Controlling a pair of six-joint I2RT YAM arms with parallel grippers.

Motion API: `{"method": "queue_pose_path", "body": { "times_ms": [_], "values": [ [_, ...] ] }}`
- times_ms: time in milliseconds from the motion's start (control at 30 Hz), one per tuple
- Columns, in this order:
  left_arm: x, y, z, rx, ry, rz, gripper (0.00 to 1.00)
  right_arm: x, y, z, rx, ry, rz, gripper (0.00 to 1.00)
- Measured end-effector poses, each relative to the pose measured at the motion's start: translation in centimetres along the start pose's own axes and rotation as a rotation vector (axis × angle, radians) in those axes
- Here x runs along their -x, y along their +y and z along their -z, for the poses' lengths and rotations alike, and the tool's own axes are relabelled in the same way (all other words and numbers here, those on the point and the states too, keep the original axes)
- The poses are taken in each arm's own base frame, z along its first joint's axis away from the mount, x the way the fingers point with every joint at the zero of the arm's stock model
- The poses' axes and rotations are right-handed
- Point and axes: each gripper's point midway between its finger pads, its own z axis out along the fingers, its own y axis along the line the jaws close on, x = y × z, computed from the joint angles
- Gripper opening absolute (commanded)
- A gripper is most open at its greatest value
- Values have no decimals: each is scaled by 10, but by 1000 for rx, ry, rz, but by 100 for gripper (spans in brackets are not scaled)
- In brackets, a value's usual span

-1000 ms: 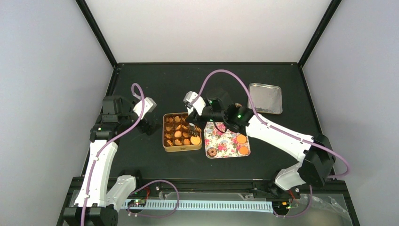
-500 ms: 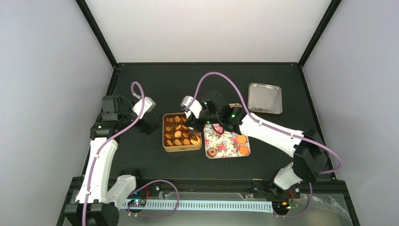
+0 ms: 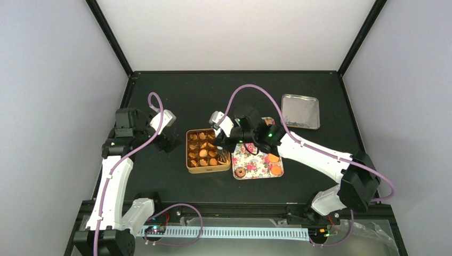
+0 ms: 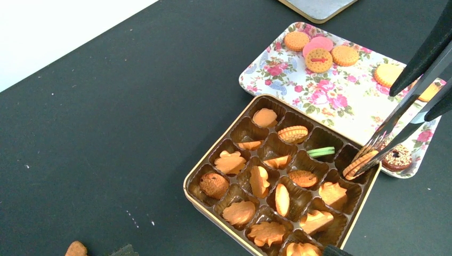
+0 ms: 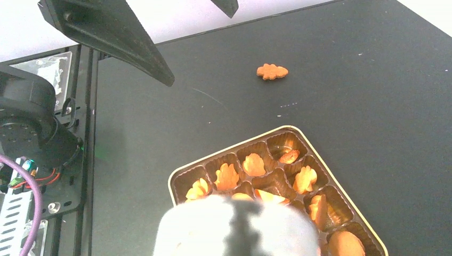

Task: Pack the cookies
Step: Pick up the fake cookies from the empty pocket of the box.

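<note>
The square gold tin sits on the black worktop. Most of its brown cups hold orange cookies, and one holds a green cookie. At the corner cup nearest the floral tray, the right end effector pinches a round orange cookie between narrowed metal tips. The tray carries more round ones, a pink cookie and a ring cookie. The left end effector is spread wide.

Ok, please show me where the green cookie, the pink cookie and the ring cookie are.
green cookie (image 4: 321, 152), left wrist view, middle of its visible side.
pink cookie (image 4: 323, 42), left wrist view, uncovered part of its top face.
ring cookie (image 4: 398, 165), left wrist view, near part of the ring.
</note>
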Motion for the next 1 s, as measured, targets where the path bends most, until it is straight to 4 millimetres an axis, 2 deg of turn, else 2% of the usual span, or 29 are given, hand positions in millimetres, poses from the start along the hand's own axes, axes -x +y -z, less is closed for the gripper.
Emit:
{"method": "queue_pose_path", "body": {
  "times_ms": [333,633,833,1000],
  "values": [
    [1,-2,0,-13,-5,4,90,-6,6,1,32,24,-8,29],
    [0,-6,1,-37,-10,12,89,4,9,13,24,-6,4,21],
    [-1,-6,2,-37,-8,14,88,16,7,22,2,-44,19,19],
    [-1,-5,2,-35,-10,13,88,16,7,22,-1,-45,19,19]
  ]
}}
